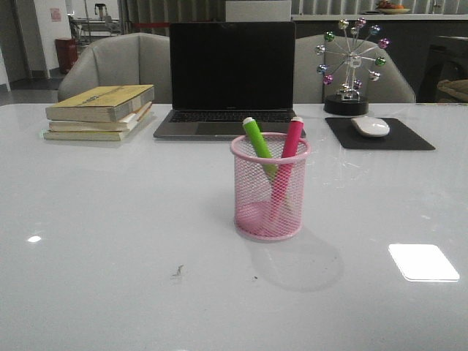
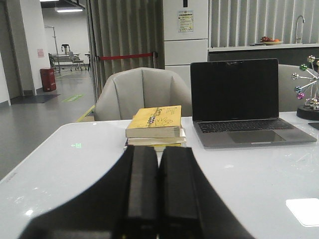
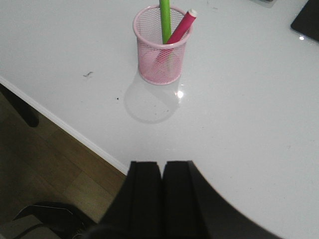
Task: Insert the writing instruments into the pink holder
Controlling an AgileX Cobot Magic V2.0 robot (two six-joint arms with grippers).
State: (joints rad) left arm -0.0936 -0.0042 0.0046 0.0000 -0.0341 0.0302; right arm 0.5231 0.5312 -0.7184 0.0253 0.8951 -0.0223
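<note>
both writing instruments already stand inside the pink holder (image 1: pixel 270 188). the green marker (image 1: pixel 259 144) leans toward the side of the holder nearer the stack of books (image 1: pixel 101 111), its whitish tip poking above the rim. the magenta marker (image 1: pixel 287 159) leans the other way, toward the mouse pad (image 1: pixel 378 134) side, its pale end also clear of the rim. their lower parts cross behind the mesh, and both seem to rest on the holder's base. the holder itself stands upright on the white surface (image 1: pixel 110 241), in front of the open laptop (image 1: pixel 229 80) and well apart from it.

no other marker or pen lies on the surface around the holder in any view, so by my judgement the inserting is finished and nothing is left to pick up.

the left pincer (image 2: pixel 158 194) has its two fingers pressed together with nothing between them; it points toward the books and laptop, away from the holder. the right pincer (image 3: pixel 162 194) is likewise closed and empty, hanging over the near edge of the surface, well apart from the holder, which shows farther out in its view with both markers in it (image 3: pixel 162 46).

neither arm appears in the front view, which suggests both are drawn back from the holder. what remains, if anything, looks like only parking the arms; the holder needs no correcting, since it is not tilted and neither marker threatens to tip out.
</note>
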